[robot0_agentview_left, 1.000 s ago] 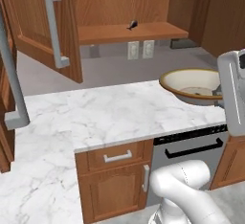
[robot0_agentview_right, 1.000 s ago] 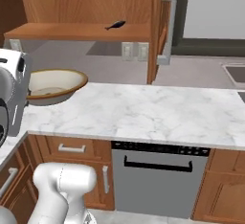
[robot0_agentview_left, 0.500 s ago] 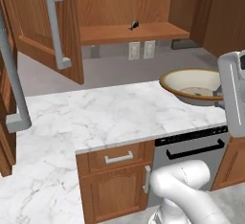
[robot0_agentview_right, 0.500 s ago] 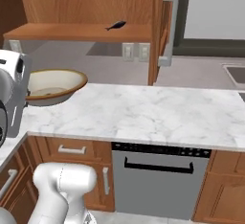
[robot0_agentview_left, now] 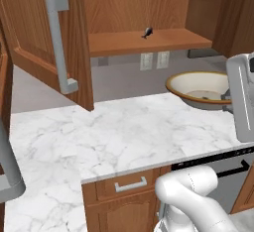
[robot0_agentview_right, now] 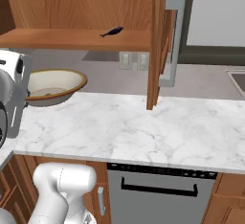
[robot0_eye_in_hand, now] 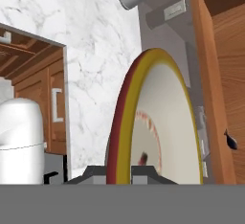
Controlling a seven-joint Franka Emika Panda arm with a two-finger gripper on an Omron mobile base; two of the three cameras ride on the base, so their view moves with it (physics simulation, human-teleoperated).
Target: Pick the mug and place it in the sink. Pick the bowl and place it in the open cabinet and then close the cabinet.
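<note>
Tan bowl [robot0_agentview_left: 201, 88] edge-on, end effector [robot0_eye_in_hand: 119, 171] fingertips cropped

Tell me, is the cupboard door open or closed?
Open. The cabinet door swings out over the counter, so its wooden shelf shows in both base views. The bowl is not on it yet.

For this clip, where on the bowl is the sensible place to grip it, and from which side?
The rim, pinched across its thin wall, as the gripper is doing now: shut on the bowl, one finger inside and one outside. The bowl is wide and shallow, too broad to span, so coming in at the robot-side edge suits it.
</note>
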